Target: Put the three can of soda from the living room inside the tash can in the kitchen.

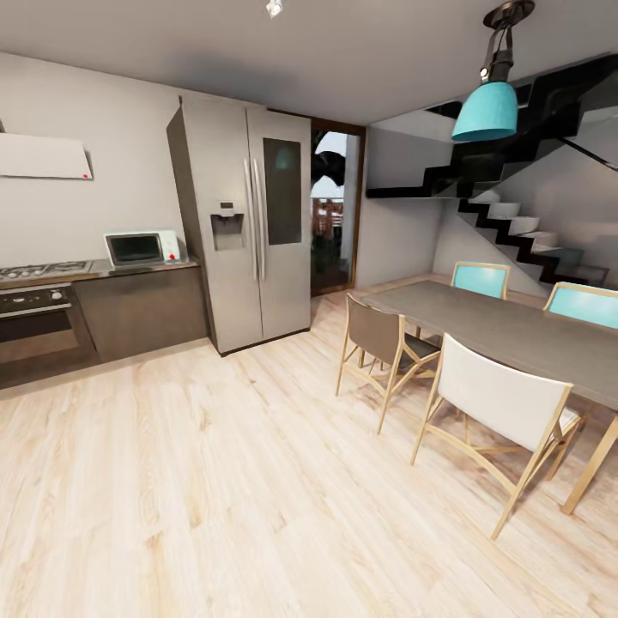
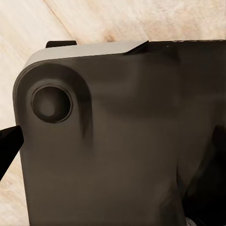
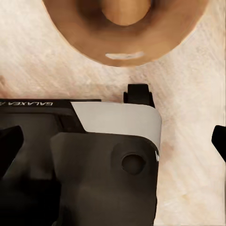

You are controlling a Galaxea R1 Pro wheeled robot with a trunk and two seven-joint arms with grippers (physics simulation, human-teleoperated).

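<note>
Judging from the head view, the kitchen (image 1: 129, 283) has been reached, yet no cans are seen, so a wasted trip is risked if none is carried. The tash can (image 3: 125, 33), brown inside, is seen on the pale floor (image 1: 215, 481) beside the robot's base (image 3: 94, 165). Both grippers look open and empty.

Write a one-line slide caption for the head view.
Kitchen with steel fridge, microwave and oven beside a dining table and chairs on pale plank floor.
</note>
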